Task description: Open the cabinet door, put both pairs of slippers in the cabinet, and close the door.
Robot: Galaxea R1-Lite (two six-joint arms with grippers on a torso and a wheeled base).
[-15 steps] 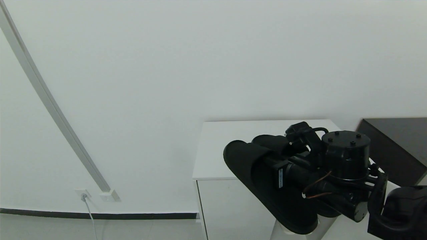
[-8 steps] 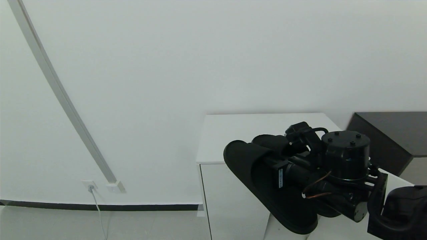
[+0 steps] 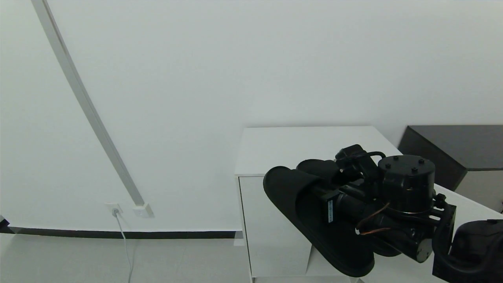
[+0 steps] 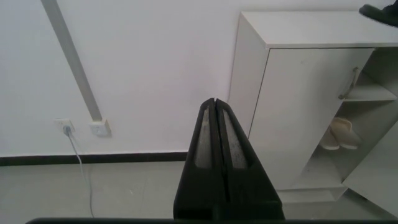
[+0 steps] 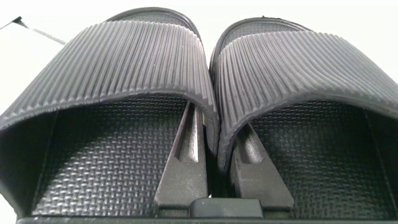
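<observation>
A pair of black slippers (image 3: 298,200) hangs in front of the white cabinet (image 3: 306,145), held side by side by my right gripper (image 3: 334,196). In the right wrist view my right gripper (image 5: 217,121) is shut, with one finger inside each slipper (image 5: 137,68), pinching their inner walls together. My left gripper (image 4: 215,124) is shut on nothing and points at the cabinet (image 4: 298,93) from some way off. One half of the cabinet is open, and a pale pair of slippers (image 4: 341,134) lies on a lower shelf there.
A dark cabinet (image 3: 452,145) stands right of the white one. The open door panel (image 3: 471,204) juts out at the right. On the wall to the left are a slanting cable duct (image 3: 86,106) and a socket (image 3: 114,208) with a cord. Bare floor (image 3: 118,259) lies left of the cabinet.
The head camera has shifted: the cabinet, socket and duct sit higher and further right in the picture. My right gripper with the black slippers keeps its place in the view.
</observation>
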